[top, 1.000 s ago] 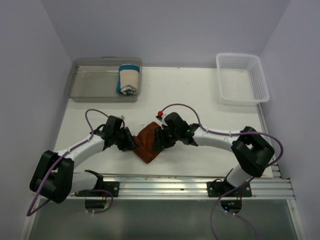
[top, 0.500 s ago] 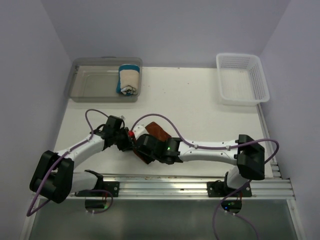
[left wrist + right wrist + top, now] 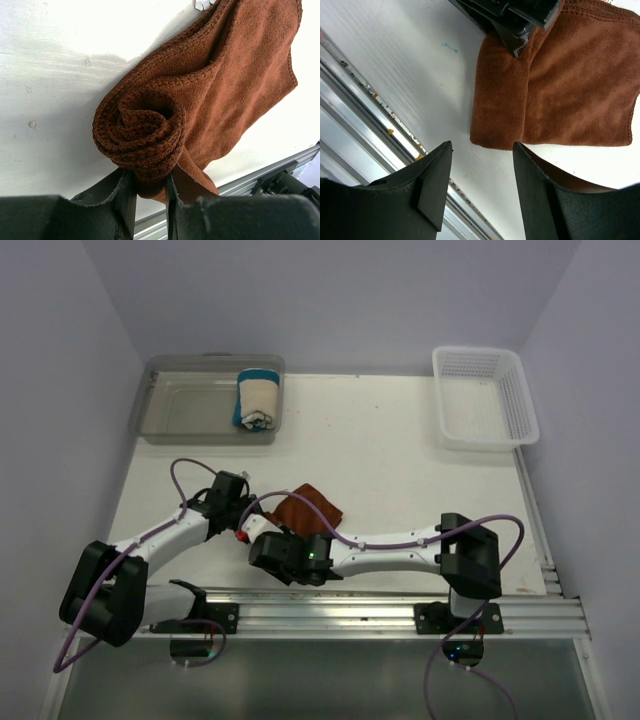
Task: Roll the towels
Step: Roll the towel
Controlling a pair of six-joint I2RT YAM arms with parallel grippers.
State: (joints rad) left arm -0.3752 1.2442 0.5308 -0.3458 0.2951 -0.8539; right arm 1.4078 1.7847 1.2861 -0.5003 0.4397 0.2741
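Left end effector (image 3: 149,182) pinches rolled rust towel (image 3: 225,90); right end effector (image 3: 481,147) spread near its edge. Cream towel (image 3: 257,398) sits in bin (image 3: 190,412).

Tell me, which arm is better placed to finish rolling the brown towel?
Left, probably. The left pincer is shut on the rolled end of the brown towel. The right pincer hangs open near the towel's flat edge, holding nothing.

White table (image 3: 400,440) seen from above. Near its front middle, the left gripper (image 3: 250,525) meets the left edge of a crumpled rust-brown towel (image 3: 310,508). The right gripper (image 3: 262,548) sits just beside it, toward the near edge. Back left, a clear bin (image 3: 190,410) holds a rolled cream towel (image 3: 258,398). Back right stands a white mesh basket (image 3: 483,405).
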